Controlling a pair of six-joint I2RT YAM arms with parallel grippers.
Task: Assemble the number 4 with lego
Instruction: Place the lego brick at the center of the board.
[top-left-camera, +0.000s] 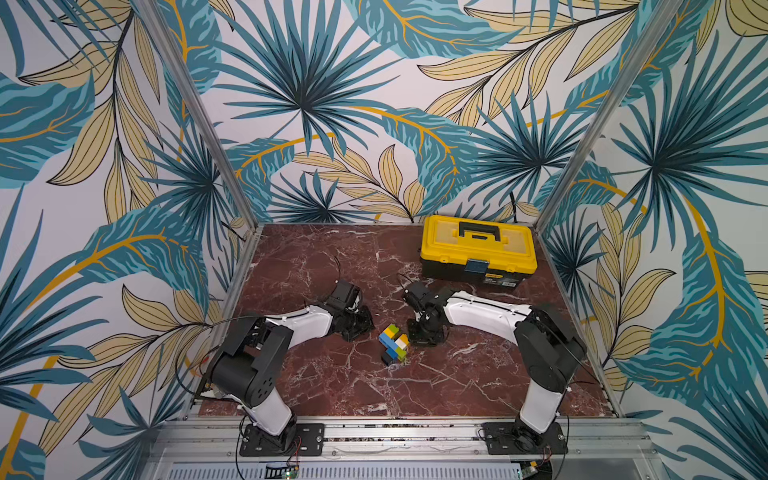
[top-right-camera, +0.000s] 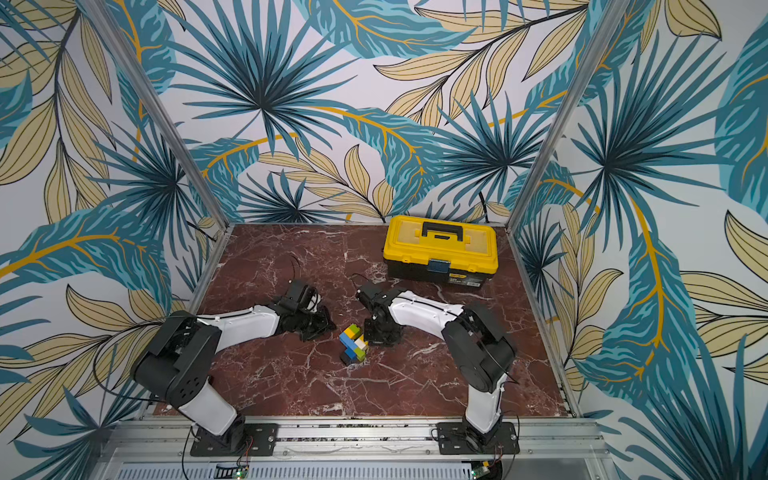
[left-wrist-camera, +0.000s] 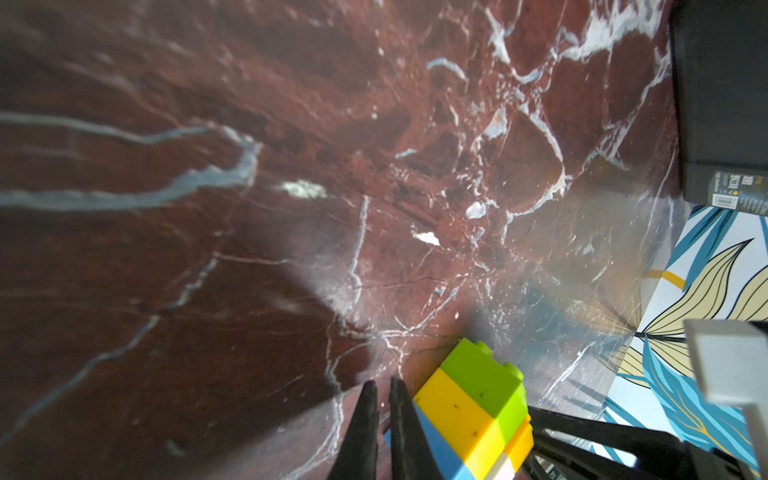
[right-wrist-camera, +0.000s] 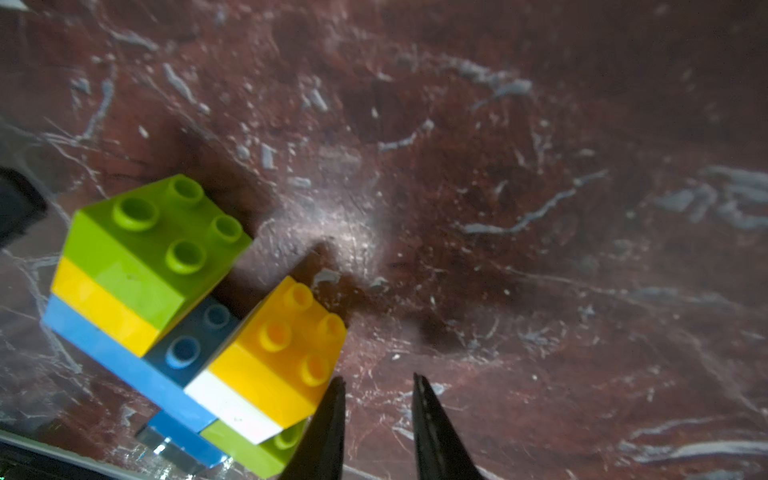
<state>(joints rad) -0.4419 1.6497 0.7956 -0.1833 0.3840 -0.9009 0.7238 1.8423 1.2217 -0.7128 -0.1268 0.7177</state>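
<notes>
**Number 4, assembled.** One number 4 (top-left-camera: 394, 343) of eight bricks (right-wrist-camera: 266, 365) (two green, two yellow, two blue, one white, one black) is laid flat on the marble table (top-left-camera: 332, 374) between two grippers. One toolbox (top-left-camera: 478, 249) is set well behind. The left gripper (left-wrist-camera: 382, 384), tips almost together and empty, is placed just beside the figure. The right gripper (right-wrist-camera: 378, 378), tips narrowly parted and empty, is placed just beside it too. The black brick (top-left-camera: 388, 358) is shown clearly only in both top views.
</notes>
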